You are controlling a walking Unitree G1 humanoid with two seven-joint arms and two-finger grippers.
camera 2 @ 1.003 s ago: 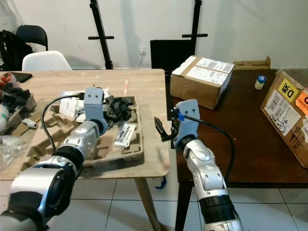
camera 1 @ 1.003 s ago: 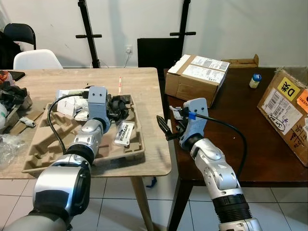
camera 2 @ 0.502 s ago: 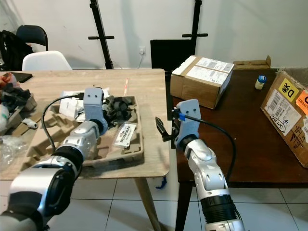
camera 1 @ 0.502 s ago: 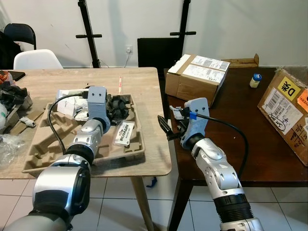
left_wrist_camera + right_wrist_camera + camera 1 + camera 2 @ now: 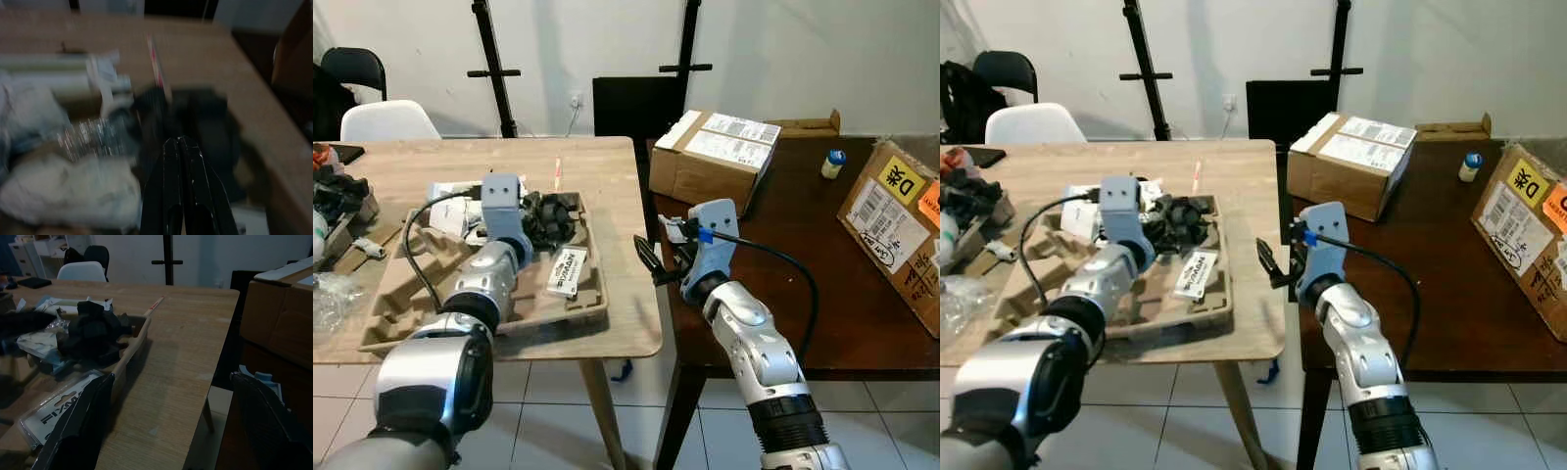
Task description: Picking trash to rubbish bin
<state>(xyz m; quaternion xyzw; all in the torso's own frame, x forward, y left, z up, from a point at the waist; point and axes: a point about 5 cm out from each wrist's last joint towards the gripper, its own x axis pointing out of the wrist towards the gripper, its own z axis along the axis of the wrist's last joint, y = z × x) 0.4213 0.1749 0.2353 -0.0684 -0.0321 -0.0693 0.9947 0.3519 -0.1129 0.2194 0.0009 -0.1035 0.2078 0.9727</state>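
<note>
**Left arm over the tray, right arm waiting at the table edge**

Your left wrist view, though blurred, gives you what the head views hide behind the arm: the left gripper (image 5: 183,147) has its two black fingers pressed together, closed on nothing, with their tips just short of the black crumpled wad (image 5: 205,122). Beside the tips you can make out a shiny foil scrap (image 5: 90,134) and white crumpled paper (image 5: 58,191).

From the head views you see the wider layout instead. The cardboard tray (image 5: 406,318) lies on the wooden table (image 5: 597,166), and the left arm reaches across it. The tray holds the black wad at its far end, with white packets (image 5: 450,201) next to it on the left, and a flat labelled blister pack (image 5: 566,271) nearer to you. The pack's long axis runs from the near side of the tray toward the far side, tilted slightly to the right.

Your right gripper (image 5: 661,257) hovers at the gap between the wooden table and the dark table (image 5: 822,245), fingers spread wide and empty, pointing toward the tray. Its wrist view shows the pack (image 5: 63,406) lying inside the tray's near wall.

Two cardboard boxes (image 5: 713,157) and a small bottle (image 5: 832,163) stand on the dark table.
</note>
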